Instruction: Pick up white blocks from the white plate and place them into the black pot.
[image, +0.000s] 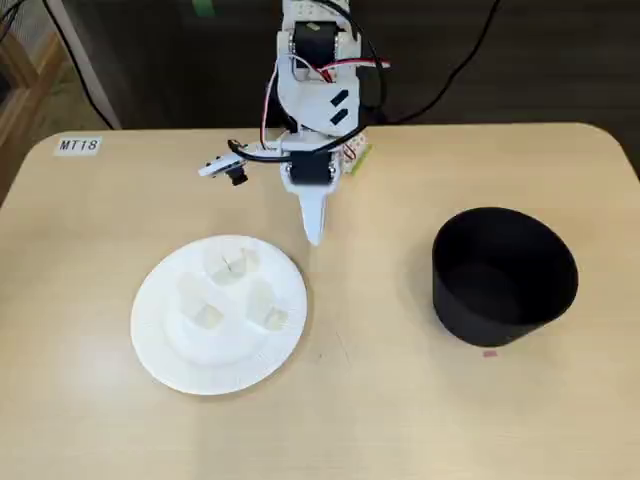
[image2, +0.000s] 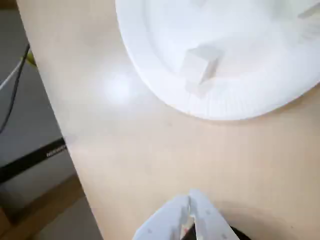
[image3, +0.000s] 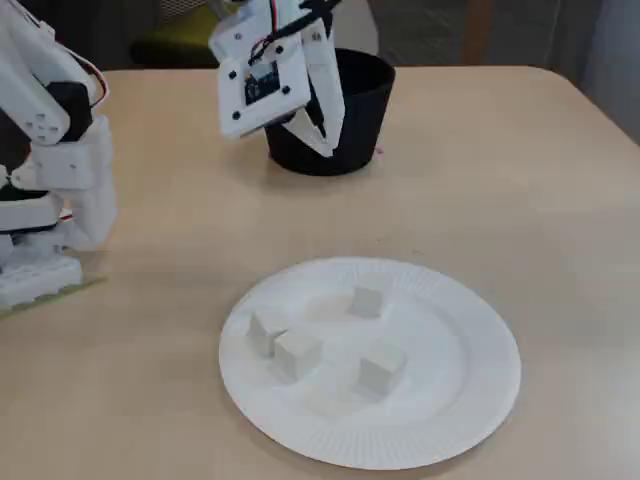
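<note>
Blocks (image3: 298, 352), four of them, sit on the plate (image3: 470, 400), all clustered around its middle and none yet in the pot (image: 503, 275). That pot stands well apart from the plate on the wooden surface (image: 380, 400), off to the right in a fixed view, and what shows of its inside looks empty.

The gripper (image: 315, 235) hangs above bare surface just beyond the plate's far rim, tip pointing down, and the jaws are pressed together, holding nothing; the wrist view shows the two white tips (image2: 192, 210) meeting with no gap.

So this looks like the very first reach. To do it well, the jaws need to spread before the descent, wide enough to straddle one cube. The nearest target seems to be the block closest to the rim (image2: 200, 64), standing alone in the wrist view, with room either side for the tips. Come straight down over it, squarely across two flat faces, not corner to corner, or it will twist out. Go gently at the bottom: the plate looks light and a hard push could tilt or slide it.
</note>
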